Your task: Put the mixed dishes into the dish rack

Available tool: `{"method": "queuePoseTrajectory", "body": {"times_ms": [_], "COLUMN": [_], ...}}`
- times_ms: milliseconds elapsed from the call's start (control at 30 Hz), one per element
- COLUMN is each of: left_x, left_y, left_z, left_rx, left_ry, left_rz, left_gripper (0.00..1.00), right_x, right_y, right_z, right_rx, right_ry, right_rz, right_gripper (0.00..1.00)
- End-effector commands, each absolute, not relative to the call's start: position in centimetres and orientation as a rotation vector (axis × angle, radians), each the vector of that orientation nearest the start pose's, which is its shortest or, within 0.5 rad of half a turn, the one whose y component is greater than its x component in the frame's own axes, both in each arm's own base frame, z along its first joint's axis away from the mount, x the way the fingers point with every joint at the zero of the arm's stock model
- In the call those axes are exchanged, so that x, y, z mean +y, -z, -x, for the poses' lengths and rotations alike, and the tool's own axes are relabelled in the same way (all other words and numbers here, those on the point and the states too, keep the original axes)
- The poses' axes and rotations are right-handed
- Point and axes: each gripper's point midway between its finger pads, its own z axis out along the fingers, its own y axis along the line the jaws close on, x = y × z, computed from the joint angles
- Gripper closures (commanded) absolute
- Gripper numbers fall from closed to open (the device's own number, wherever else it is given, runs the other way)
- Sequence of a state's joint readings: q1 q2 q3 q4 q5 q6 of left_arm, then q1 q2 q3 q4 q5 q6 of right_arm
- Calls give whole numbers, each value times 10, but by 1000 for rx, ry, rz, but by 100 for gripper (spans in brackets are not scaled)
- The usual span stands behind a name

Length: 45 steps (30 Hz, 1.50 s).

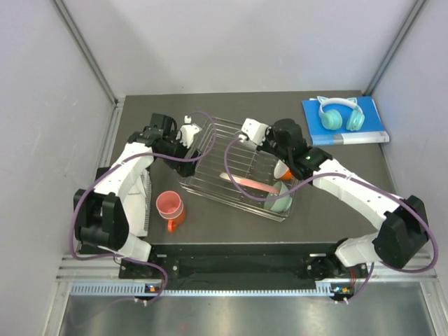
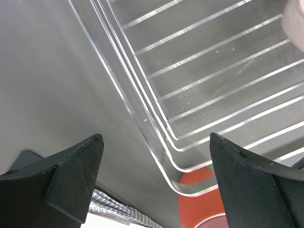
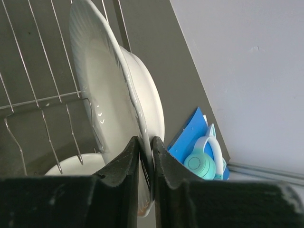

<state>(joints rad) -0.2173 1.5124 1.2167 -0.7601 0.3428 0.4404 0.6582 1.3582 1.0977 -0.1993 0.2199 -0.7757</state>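
Right gripper [image 3: 145, 156] pinches the rim of the white plate [image 3: 102, 104], upright over the dish rack [image 1: 210, 168]; left gripper [image 2: 154, 142] gapes empty astride the rack corner; next, likely lowering it between bars

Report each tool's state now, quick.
Left tool: open, empty, at the dish rack corner.
Right tool: shut on the white plate rim.

Silver wire dish rack [image 1: 217, 157] holds mint-green bowl [image 1: 281, 204] and upright pale ribbed plate [image 3: 109, 104], rim pinched by right gripper [image 3: 145, 147]; pink tumbler [image 1: 169, 204] stands outside.
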Motion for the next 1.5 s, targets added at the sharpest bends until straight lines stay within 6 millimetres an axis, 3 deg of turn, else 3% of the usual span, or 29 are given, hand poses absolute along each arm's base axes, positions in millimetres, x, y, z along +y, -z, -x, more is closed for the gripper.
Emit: {"method": "queuePoseTrajectory", "body": {"times_ms": [0, 433, 600, 733, 1000, 1133, 1233, 1467], "left_x": [-116, -112, -111, -111, -111, -110, -111, -110], "left_y": [-135, -125, -122, -121, -122, -122, -121, -124], "left_z": [-331, -331, -331, -331, -332, -332, -332, -333], "left_rx": [2352, 2374, 2379, 2383, 2380, 2383, 2385, 2381], "left_ry": [362, 362, 366, 370, 367, 365, 368, 363], "left_rz": [-942, -937, -935, -928, -931, -931, -930, -929], "left_gripper": [3, 3, 3, 3, 3, 3, 3, 4], "right_x": [181, 192, 190, 190, 192, 192, 192, 191], "right_y": [-232, -216, -206, -198, -190, -188, -193, -231], "right_z": [-389, -377, -364, -353, -337, -326, -318, -300], "right_rx": [1707, 1687, 1746, 1807, 1878, 1903, 1905, 1867], "right_ry": [436, 531, 501, 463, 383, 351, 328, 225], "right_rz": [1121, 1273, 1278, 1266, 1228, 1239, 1237, 1170], "right_gripper": [82, 88, 78, 63, 60, 54, 50, 44]}}
